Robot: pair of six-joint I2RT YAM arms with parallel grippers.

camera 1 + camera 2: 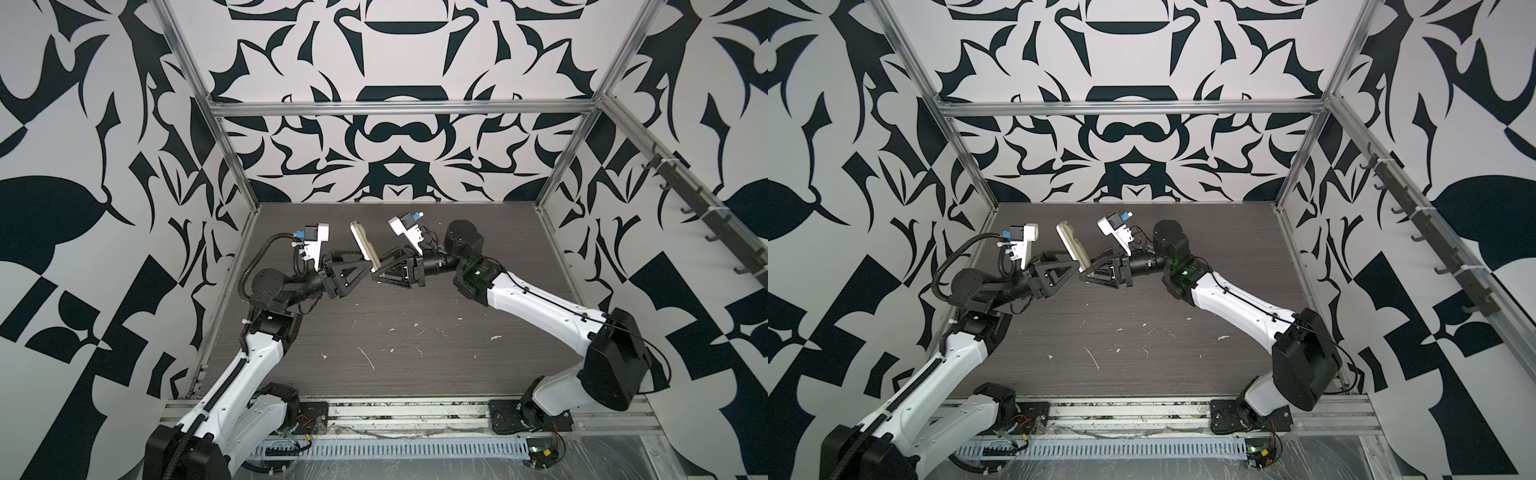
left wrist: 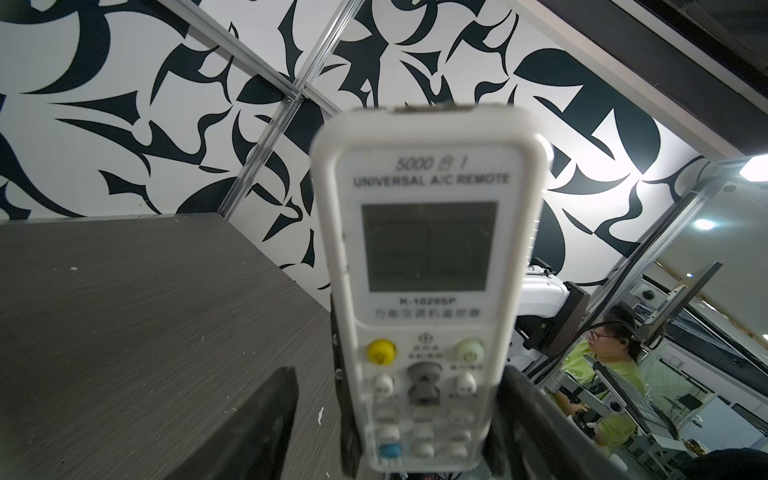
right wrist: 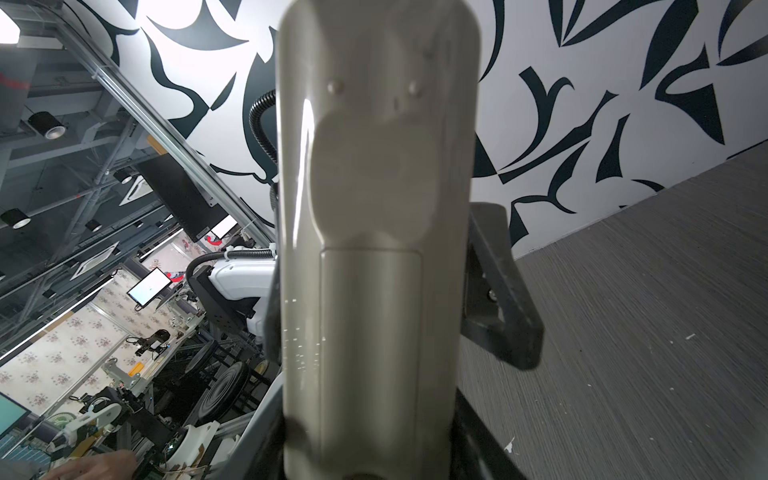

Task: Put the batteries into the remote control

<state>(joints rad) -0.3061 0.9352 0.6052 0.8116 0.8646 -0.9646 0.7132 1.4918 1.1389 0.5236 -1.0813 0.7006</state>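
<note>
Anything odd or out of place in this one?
The right pincer holds the remote control clear of the table, its back cover apparently closed, yet no batteries show in any view. The table is littered with white flecks and scratches.

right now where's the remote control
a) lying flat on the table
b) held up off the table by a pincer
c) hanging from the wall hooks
b: in both top views the remote control stands tilted in the air above the table, with its lower end gripped in the right pincer.
</note>
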